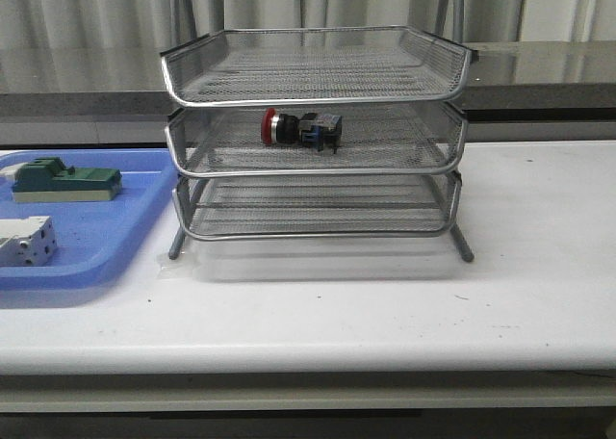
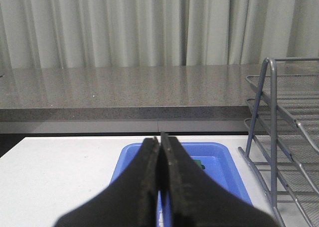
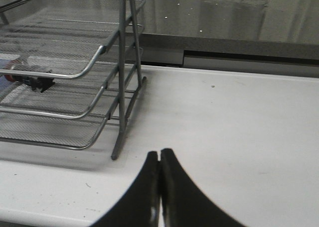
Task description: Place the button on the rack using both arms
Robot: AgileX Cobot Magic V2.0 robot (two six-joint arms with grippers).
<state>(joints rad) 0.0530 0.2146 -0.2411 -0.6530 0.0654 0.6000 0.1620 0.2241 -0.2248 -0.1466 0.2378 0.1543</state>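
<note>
- White table [image 1: 520,295] fills the lower half of the front view; grey counter and pale curtains behind it.
- Rack [image 1: 316,136] stands center frame on the table, three mesh tiers, legs on the tabletop.
- Button [image 1: 300,129] lies on its side in the middle tier, center of the front view, red head toward frame left, blue-black block toward frame right.
- Button also shows in the right wrist view, far left edge, in the middle tier.
- Blue tray [image 1: 106,237] at left edge of the front view, just beside the rack.
- Green part [image 1: 65,181] in the tray's upper area; white block [image 1: 26,241] below it, cut by the frame edge.
- Left gripper [image 2: 160,187]: fingers pressed together, holding nothing, above the blue tray, rack at frame right.
- Right gripper [image 3: 159,192]: fingers closed, empty, over bare table, rack at upper left of its frame.
- Neither arm appears in the front view.
</note>
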